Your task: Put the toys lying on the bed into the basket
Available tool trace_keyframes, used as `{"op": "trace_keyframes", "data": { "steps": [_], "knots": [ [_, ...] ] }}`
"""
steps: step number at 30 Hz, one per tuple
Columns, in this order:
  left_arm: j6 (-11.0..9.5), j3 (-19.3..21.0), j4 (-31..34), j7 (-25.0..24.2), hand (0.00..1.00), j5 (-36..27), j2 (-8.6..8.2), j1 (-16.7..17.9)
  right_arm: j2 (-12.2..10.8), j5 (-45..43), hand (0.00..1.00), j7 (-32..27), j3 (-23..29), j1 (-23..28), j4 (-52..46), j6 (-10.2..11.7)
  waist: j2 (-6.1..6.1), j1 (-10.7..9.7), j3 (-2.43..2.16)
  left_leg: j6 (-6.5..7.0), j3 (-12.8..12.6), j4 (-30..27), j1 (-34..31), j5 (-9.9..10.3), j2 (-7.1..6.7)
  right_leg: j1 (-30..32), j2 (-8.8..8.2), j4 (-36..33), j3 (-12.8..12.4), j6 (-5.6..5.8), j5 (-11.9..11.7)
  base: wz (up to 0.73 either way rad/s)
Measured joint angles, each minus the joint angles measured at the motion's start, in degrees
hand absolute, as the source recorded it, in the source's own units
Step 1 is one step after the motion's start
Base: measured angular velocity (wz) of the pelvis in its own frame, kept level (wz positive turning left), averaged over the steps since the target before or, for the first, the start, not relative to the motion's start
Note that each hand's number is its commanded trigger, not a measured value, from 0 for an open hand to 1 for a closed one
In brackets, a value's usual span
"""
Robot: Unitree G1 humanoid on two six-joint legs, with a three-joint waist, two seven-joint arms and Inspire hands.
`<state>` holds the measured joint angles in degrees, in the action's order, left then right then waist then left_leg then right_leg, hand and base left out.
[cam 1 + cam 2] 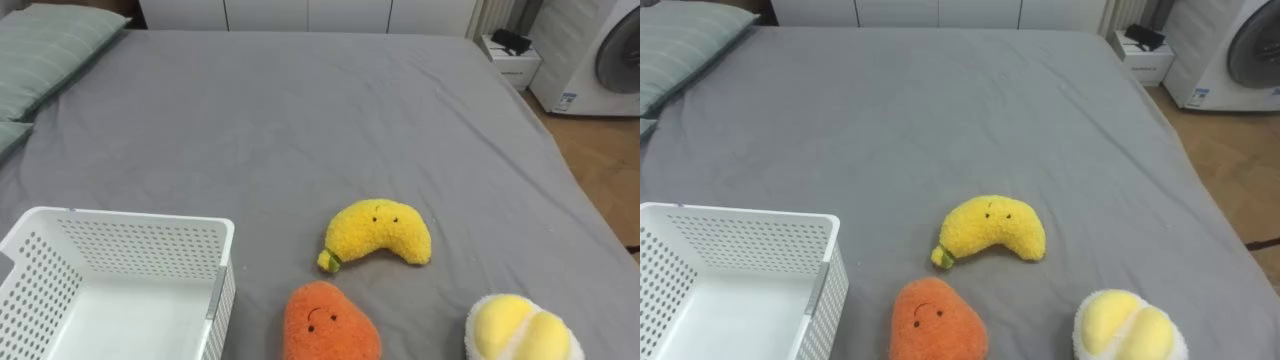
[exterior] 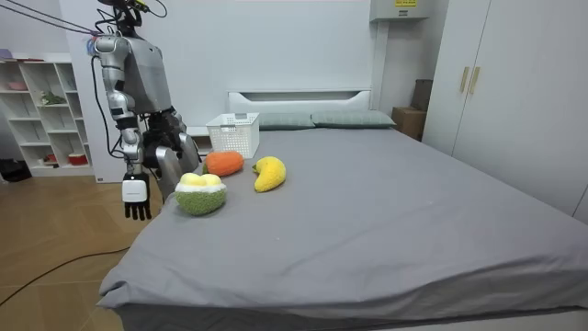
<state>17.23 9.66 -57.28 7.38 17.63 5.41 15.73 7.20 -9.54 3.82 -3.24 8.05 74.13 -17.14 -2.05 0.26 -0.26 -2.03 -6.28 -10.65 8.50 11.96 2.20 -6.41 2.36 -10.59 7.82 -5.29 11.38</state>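
The job stood at its opening step, as I judged it: nothing had been gathered yet. The white perforated basket point(image 1: 120, 250) sat on the grey bed point(image 1: 300, 110) and looked empty as far as its inside showed. All three plush toys lay on the sheet outside it.

The yellow banana plush point(image 1: 380, 232) lay to the right of the basket, near but apart from it, with its stem end turned toward the basket. The orange plush with a small stitched face point(image 1: 325, 320) lay closest to the basket, just beside its right wall and nearer the robot than the banana. The round yellow-and-green plush point(image 1: 520, 328) lay farthest from the basket, beyond the orange one and by the bed's near edge. None of the toys touched another. A striped pillow point(image 1: 50, 50) lay beyond the basket toward the head of the bed.

In the room view the robot stood upright at the side of the bed, about level with the toys and the basket. Its right hand point(image 2: 136, 198) hung at its side below the mattress edge, fingers loose and apart, holding nothing.

The next move, I judged, called for bringing a hand up over the bed and down onto one toy. The orange plush looked the easiest first pick, since it would need only a brief carry over the basket's right rim.
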Motion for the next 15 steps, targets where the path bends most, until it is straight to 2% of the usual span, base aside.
{"op": "trace_keyframes", "data": {
  "steps": [15],
  "knots": [
    [0.0,0.0,0.0,1.2,0.0,0.1,0.01,0.3,0.1,0.6,0.0,0.0,0.0,0.0,0.0,0.0,0.03,0.2,-0.03,0.0,-0.2,0.0,-0.1,0.0,0.03,0.3,0.02,-0.1,-0.1,-0.1,-0.1,0.0]
  ]
}}
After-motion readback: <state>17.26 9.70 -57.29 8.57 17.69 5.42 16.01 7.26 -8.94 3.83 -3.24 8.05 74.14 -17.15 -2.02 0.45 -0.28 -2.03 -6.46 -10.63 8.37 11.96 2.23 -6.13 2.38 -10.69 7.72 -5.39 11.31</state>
